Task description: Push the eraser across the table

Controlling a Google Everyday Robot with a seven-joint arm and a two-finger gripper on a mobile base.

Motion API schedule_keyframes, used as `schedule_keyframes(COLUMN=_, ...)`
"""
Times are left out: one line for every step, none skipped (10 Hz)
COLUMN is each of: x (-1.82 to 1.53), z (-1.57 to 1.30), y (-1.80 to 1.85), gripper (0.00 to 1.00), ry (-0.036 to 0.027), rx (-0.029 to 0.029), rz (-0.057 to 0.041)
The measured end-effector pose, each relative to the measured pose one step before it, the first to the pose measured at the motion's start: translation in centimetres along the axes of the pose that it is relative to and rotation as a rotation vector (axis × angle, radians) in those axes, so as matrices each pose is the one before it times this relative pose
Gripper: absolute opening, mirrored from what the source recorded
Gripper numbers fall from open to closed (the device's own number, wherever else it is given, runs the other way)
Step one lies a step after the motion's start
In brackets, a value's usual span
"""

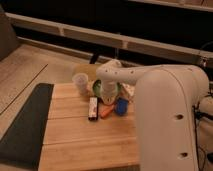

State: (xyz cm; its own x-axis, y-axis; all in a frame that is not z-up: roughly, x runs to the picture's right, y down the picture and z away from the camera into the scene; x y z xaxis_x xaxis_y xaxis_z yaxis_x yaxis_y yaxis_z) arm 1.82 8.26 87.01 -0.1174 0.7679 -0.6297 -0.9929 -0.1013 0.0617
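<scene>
The eraser (93,108) lies lengthwise on the light plank table (85,145), near its middle, with an orange stick (105,111) just to its right and a blue block (121,106) further right. The gripper (109,98) hangs from the white arm (165,100) just beyond and to the right of the eraser, over the green dish, its jaws closed and holding nothing. A clear cup (80,82) stands at the far edge, and a dark mat (25,125) lies along the left.
</scene>
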Motion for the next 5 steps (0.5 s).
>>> schedule_keyframes(x=-0.184, z=0.358, y=0.133, gripper=0.0, ry=-0.00238, rx=0.00036, rz=-0.00354)
schedule_keyframes(x=-0.239, z=0.27, y=0.131, gripper=0.0, ry=-0.0053, rx=-0.00104, rz=-0.00371)
schedule_keyframes(x=-0.145, z=0.296, y=0.047, gripper=0.0, ry=-0.00253, rx=0.00146, rz=-0.00566)
schedule_keyframes(x=-0.248, z=0.307, y=0.149, gripper=0.0, ry=-0.00622, rx=0.00229, rz=-0.00882)
schedule_keyframes(x=-0.186, z=0.259, y=0.133, gripper=0.0, ry=-0.00505, rx=0.00492, rz=-0.00914)
